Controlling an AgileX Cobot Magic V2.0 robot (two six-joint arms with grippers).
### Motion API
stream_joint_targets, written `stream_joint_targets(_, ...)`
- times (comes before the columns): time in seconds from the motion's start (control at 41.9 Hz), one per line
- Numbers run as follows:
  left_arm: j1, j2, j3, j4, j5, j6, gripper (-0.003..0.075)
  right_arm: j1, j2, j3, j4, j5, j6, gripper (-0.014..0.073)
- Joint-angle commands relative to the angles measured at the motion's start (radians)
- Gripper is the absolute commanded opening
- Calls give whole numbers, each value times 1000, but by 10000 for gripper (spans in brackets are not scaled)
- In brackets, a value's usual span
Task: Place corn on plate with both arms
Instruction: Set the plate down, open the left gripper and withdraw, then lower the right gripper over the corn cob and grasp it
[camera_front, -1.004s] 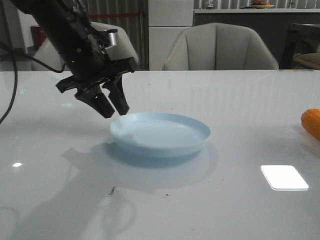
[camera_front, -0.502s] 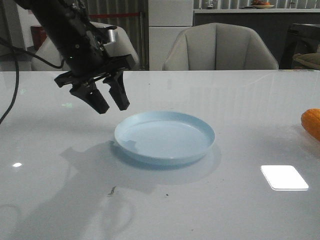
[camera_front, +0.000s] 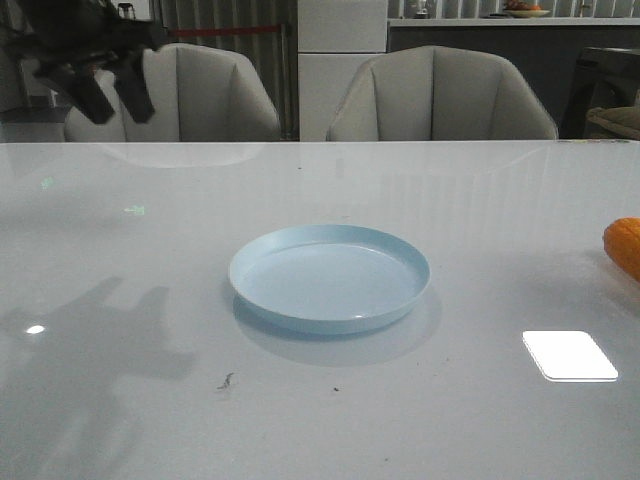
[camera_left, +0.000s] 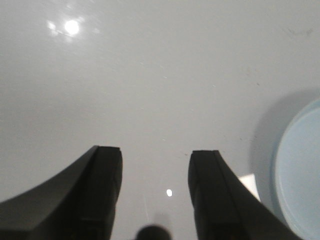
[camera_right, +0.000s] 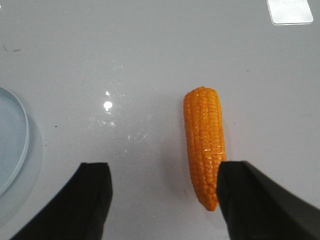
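The pale blue plate (camera_front: 329, 275) lies flat in the middle of the white table, with nothing on it. At the right edge of the front view, only the end of the orange-yellow corn (camera_front: 624, 246) shows. In the right wrist view the whole corn (camera_right: 205, 145) lies on the table, and my right gripper (camera_right: 162, 172) hovers open above it, one fingertip close beside the cob's near end. My left gripper (camera_front: 112, 95) is raised high at the far left, open, holding nothing. Its wrist view shows bare table between the fingers and the plate's rim (camera_left: 300, 170) off to one side.
Two grey chairs (camera_front: 440, 95) stand behind the table's far edge. A bright rectangular light reflection (camera_front: 568, 355) lies on the tabletop near the front right. A small dark speck (camera_front: 226, 380) marks the table in front of the plate.
My left gripper has let go of the plate's rim and risen up and to the left, far from it. The plate shifted slightly right and settled flat.
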Motion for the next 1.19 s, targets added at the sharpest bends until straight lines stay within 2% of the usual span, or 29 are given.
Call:
stream_joint_targets(0.0, 36, -137, -20, 7, -84, -13, 381, -5, -19, -37, -5, -57, -9, 552)
stream_joint_targets(0.167, 115, -277, 97, 13, -185, -3, 381, -5, -19, -37, -5, -55, -9, 552)
stream_joint_targets(0.358, 203, -506, 459, 13, -398, 8, 380, -6, -19, -37, -5, -43, -9, 552)
stream_joint_targets(0.382, 211, -552, 547, 13, -432, 25, 380, -7, -19, -37, -5, -39, -9, 552)
stream_joint_targets(0.526, 224, -695, 818, 13, -572, 31, 380, -10, -9, -58, -11, -34, -9, 552)
stream_joint_targets(0.621, 224, -769, 952, 13, -623, 31, 380, -16, 28, -134, -25, 11, -9, 549)
stream_joint_targets(0.812, 224, -868, 1072, 9, -610, 31, 380, -80, 193, -375, -31, 243, -9, 549)
stream_joint_targets(0.98, 224, -899, 1079, 1, -572, 31, 380, -131, 364, -574, -34, 437, -9, 549)
stream_joint_targets(1.171, 224, -909, 1079, -37, -570, 31, 380, -140, 544, -738, -41, 581, -9, 549)
